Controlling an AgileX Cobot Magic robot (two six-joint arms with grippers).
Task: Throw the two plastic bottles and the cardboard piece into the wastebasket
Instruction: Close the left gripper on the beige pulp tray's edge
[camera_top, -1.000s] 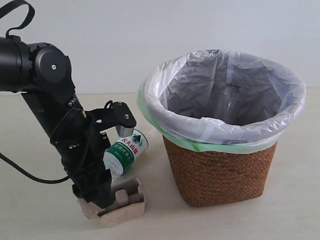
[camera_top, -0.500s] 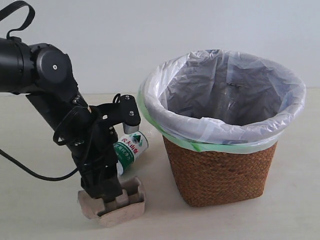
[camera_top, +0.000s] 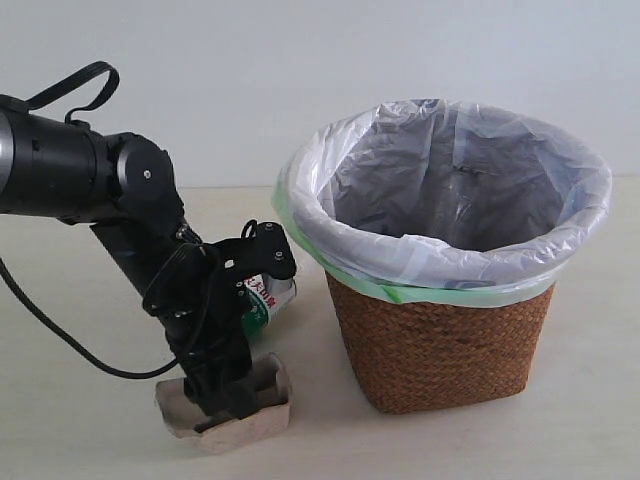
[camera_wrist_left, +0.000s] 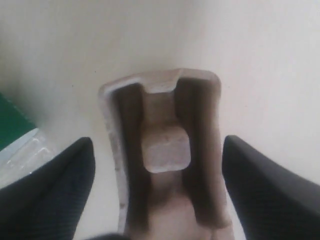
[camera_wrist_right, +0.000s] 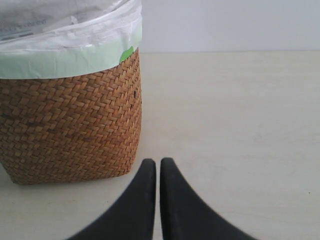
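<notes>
Low, L end effector (camera_wrist_left: 157, 145) spread outside cardboard piece (camera_wrist_left: 162, 107) edges; wastebasket (camera_top: 440, 345) near.

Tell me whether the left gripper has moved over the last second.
Yes. The left gripper has slid toward the wastebasket, from the cardboard tray's far end to straddling its middle, jaws open.

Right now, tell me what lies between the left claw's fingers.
The cardboard lies between the left claw's open fingers, one finger on each side of it. The left wrist view shows it.
</notes>
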